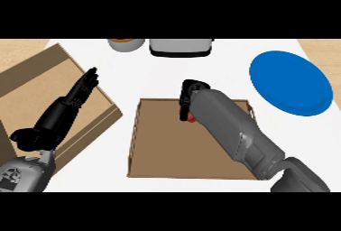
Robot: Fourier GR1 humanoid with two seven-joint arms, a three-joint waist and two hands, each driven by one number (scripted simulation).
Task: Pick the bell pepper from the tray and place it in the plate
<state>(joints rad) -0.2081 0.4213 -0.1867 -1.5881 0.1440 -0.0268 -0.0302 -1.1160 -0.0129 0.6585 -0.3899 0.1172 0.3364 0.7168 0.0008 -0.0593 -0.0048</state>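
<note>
Right robot hand [191,97] curls round one red bell pepper [190,117] over one tray [143,149]; one blue plate [291,83] nearby.

Tray [160,149] sitting near counter's [226,54] front edge, centre. Bell pepper [190,117] lying in tray, toward tray's back edge, mostly hidden under right hand [191,92]. Plate [291,82] lying toward counter's right edge, behind and right of tray, well apart from it. Large box [47,85] sitting at counter's left edge, just beside tray. Left hand [85,85] hanging over box. Toaster [180,47] and bowl [126,44] standing side by side at counter's back edge, bowl left of toaster.
</note>
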